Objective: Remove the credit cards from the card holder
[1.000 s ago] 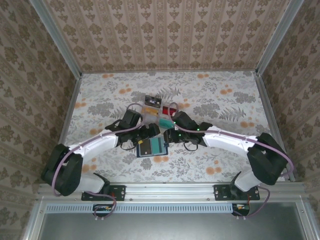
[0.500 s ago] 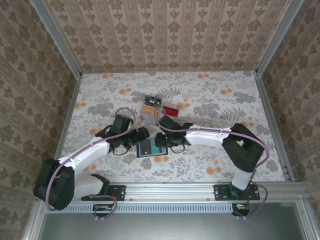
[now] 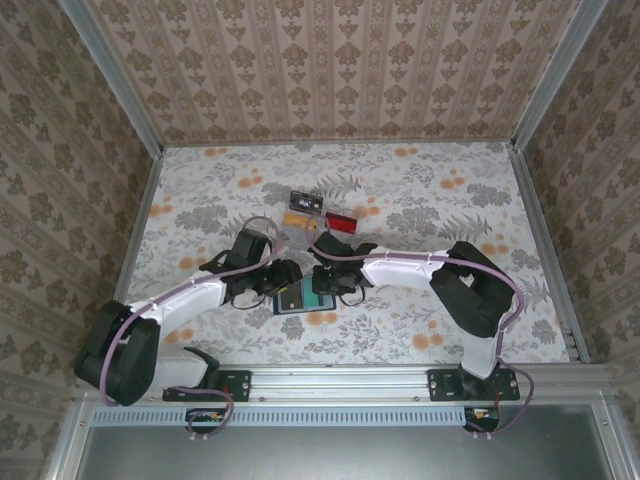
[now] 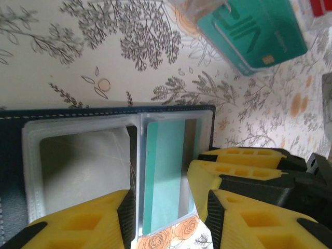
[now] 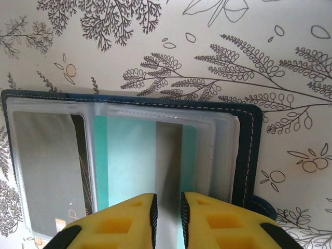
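Over on the left, the left gripper [image 3: 284,277] is low over the table, its yellow fingers [image 4: 83,225] partly open and holding nothing. Right under that gap lies the small navy-blue folding card holder [image 4: 104,110]. It is opened flat on the flower-printed table surface [image 3: 430,190] with its clear plastic pockets facing up. The pocket by the left-hand finger shows a greyish face. The pocket in the middle of the gap has a thin teal plastic card [image 4: 166,171] tucked inside. Ahead of the fingertips and off to their right, apart from the holder, a loose teal card with a chip and white lettering [image 4: 254,36] lies on the table.

Moving right, the right gripper [image 5: 168,199] works the same holder from the other side. Its fingers [image 4: 233,165] sit just beside the left gripper's right-hand finger. Its jaws are drawn in to a thin slit, tips over the pocketed teal card; whether they nip anything, I can't tell. The holder's short closure tab [image 5: 264,207] pokes out just right of those fingers. From overhead, a small red card [image 3: 341,222] sits near, beyond this gripper. A black card with white markings [image 3: 302,203] lies farther out, a touch left.
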You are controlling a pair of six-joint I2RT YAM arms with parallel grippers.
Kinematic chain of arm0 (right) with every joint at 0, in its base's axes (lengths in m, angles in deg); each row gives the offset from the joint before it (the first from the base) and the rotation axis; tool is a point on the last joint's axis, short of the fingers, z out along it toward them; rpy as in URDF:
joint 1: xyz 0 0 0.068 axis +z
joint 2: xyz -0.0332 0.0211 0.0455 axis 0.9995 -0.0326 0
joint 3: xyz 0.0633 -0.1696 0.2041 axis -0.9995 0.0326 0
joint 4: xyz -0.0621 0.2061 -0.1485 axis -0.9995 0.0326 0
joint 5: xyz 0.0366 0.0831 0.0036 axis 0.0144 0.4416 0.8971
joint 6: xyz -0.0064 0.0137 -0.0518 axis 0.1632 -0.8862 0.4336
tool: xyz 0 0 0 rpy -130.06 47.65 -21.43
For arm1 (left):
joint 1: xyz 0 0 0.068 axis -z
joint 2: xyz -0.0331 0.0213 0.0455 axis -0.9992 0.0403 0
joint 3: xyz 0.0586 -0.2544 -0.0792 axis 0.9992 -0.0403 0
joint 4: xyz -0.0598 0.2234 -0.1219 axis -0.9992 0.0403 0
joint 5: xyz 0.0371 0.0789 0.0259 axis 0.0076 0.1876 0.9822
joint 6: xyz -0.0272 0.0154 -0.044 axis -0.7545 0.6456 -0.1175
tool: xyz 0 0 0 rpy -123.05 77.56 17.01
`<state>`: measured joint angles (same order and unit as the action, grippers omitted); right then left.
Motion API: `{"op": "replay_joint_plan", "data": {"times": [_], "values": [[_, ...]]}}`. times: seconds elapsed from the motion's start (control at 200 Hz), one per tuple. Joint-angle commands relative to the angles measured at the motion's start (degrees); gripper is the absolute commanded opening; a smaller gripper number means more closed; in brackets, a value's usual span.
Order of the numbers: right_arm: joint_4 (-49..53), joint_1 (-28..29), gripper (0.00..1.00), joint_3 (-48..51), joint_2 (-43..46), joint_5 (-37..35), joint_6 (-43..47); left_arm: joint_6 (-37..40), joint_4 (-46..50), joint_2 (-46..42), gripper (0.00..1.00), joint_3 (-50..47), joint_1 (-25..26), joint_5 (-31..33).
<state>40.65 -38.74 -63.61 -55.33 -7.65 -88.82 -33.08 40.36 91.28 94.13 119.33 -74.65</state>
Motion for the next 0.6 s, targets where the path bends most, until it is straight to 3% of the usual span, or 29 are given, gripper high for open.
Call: {"op": "replay_joint_plan", "data": {"times": [0.0,0.29,0.595], "values": [[1.6,-0.5,0.24,0.7,-0.9,0.5,-1.8,2.7,-0.7,1.8,0.4,3.1,0.8,-0.8],[0.1,-1.8,0.24,4.8,-0.2,1.6,-2.5,2.0,-5.5,5.5,0.3,0.2,1.5,-1.9],[-2.9,-2.8,0.24,6.4,-1.6,3.7,-3.4,3.0,-5.6,9.7,0.29,-0.1,0.4,-5.9]]}}
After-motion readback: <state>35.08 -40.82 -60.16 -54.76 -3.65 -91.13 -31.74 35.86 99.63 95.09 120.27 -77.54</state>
